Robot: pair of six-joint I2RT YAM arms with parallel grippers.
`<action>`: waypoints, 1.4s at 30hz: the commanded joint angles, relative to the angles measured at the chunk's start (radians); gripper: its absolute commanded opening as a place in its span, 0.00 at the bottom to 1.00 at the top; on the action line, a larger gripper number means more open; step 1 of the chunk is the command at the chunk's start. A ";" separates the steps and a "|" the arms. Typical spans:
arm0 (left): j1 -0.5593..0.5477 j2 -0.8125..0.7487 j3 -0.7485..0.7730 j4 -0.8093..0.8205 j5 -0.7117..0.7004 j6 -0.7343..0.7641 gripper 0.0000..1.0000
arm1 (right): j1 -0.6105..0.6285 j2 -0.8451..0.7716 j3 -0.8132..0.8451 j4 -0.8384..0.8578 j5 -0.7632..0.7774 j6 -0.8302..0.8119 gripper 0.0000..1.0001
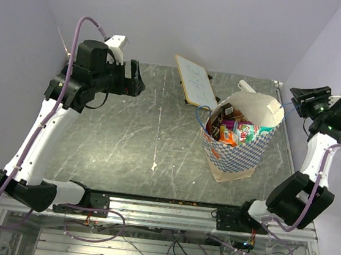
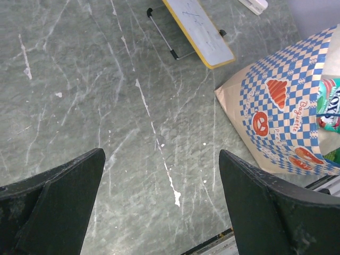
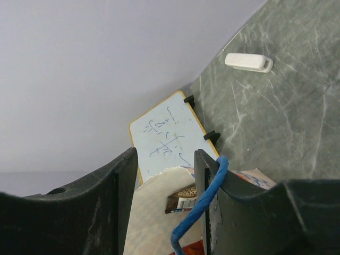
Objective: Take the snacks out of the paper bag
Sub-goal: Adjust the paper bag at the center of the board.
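The blue-and-white checkered paper bag (image 1: 241, 157) stands open at the table's right middle. Several snacks (image 1: 235, 130) in red, green, orange and brown fill it. My right gripper (image 1: 294, 98) hovers at the bag's far right rim. In the right wrist view this gripper (image 3: 166, 154) is open, with the cream bag rim (image 3: 154, 212) and a brown packet (image 3: 183, 197) seen between the jaws. The blue cord handle (image 3: 204, 202) lies hooked over one finger. My left gripper (image 1: 140, 81) is open and empty over the far left table, away from the bag (image 2: 276, 106).
A flat white board (image 1: 195, 81) with a yellow edge lies at the back, just behind the bag. A small white oblong object (image 1: 247, 86) lies next to it. Walls close in on the left, back and right.
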 commanded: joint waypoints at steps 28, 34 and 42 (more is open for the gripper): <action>-0.010 -0.014 0.037 -0.003 0.025 -0.004 0.99 | -0.031 0.087 0.439 -0.087 -0.396 -0.139 0.00; -0.010 0.000 0.052 0.002 0.057 -0.019 0.99 | 0.072 0.054 0.383 -0.030 -0.503 -0.126 0.00; -0.010 0.023 0.032 -0.003 0.144 -0.076 0.97 | 0.264 0.006 0.373 -0.288 -0.539 -0.272 0.00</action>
